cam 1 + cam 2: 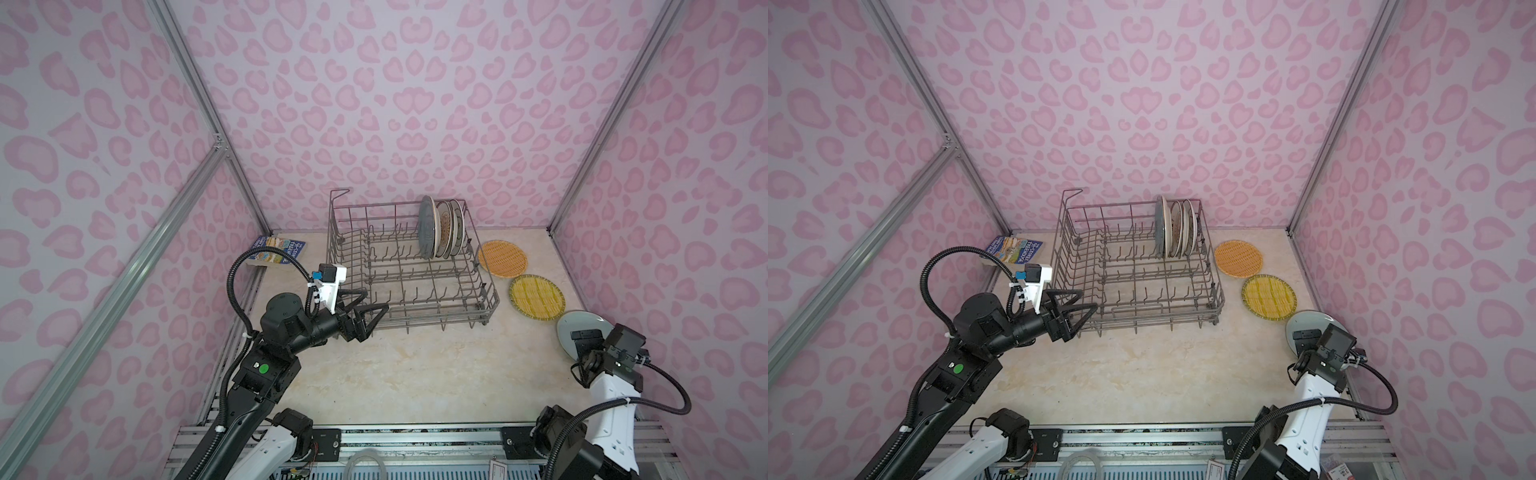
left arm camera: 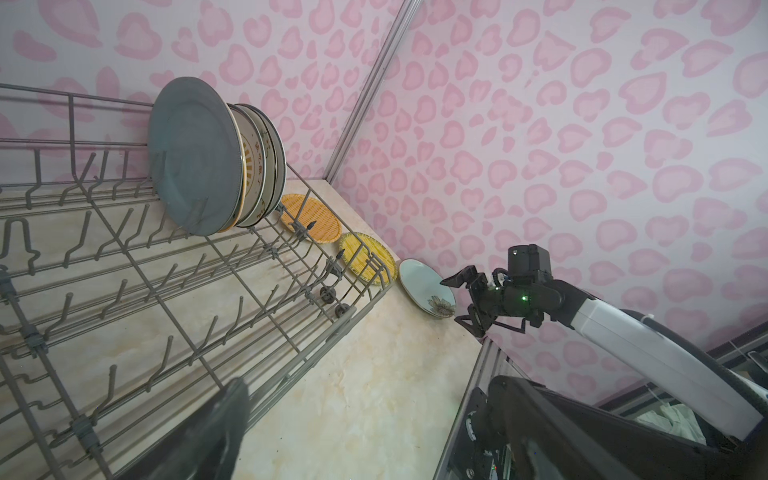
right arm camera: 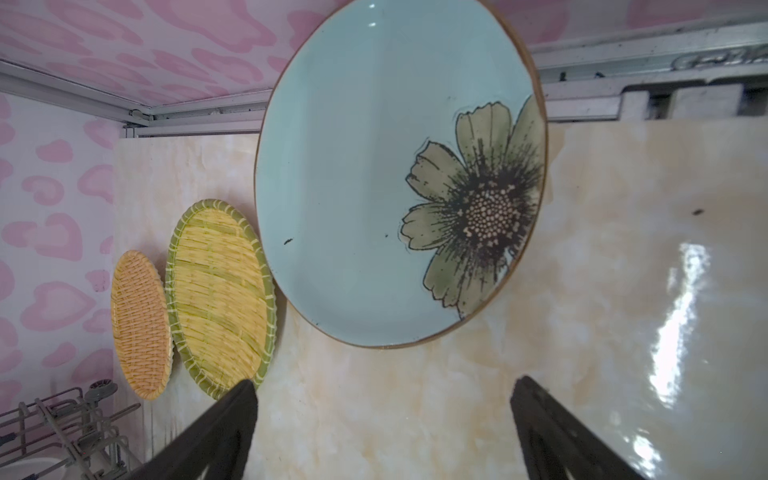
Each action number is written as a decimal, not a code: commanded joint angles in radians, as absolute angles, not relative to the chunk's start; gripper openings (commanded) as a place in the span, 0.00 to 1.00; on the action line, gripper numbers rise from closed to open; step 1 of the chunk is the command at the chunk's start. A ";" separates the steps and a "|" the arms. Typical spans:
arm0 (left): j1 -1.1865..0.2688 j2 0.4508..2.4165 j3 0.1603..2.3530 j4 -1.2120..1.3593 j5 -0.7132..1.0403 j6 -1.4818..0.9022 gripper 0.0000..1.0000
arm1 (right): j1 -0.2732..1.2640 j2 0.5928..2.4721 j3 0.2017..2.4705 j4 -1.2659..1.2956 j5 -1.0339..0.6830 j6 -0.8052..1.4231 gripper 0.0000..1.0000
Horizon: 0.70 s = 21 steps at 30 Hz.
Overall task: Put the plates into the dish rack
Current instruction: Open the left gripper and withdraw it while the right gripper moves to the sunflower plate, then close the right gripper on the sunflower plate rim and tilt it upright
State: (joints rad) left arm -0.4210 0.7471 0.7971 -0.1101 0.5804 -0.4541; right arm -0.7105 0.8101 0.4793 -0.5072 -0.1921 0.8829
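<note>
A pale blue-green, flower-painted plate [image 3: 353, 166] is laid at the near right. The left gripper [image 1: 376, 300] is held open, and the right gripper [image 3: 384, 380], still wide open, is starting to close.

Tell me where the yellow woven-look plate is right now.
In both top views the yellow woven-look plate lies flat on the table right of the dish rack, between the orange woven-look plate behind it and the pale blue-green plate in front.

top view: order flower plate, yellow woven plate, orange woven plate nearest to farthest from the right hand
1. pale blue flower plate, partly under the right hand
2. yellow woven plate, middle of the row
3. orange woven plate, far end, beside the dish rack
</note>
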 commanded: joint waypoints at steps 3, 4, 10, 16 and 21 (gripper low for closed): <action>-0.422 0.782 0.791 -0.073 0.606 -0.440 0.97 | -0.740 0.776 0.424 -0.509 -0.203 0.924 0.94; -0.422 0.782 0.787 -0.073 0.604 -0.436 0.97 | -0.745 0.770 0.414 -0.506 -0.198 0.934 0.93; -0.423 0.779 0.777 -0.069 0.608 -0.430 0.97 | -0.758 0.755 0.374 -0.467 -0.167 0.976 0.93; -0.423 0.773 0.768 -0.057 0.621 -0.428 0.97 | -0.782 0.836 0.334 -0.359 -0.195 0.988 0.89; -0.425 0.775 0.768 -0.057 0.629 -0.422 0.97 | -0.811 0.890 0.321 -0.284 -0.207 0.989 0.83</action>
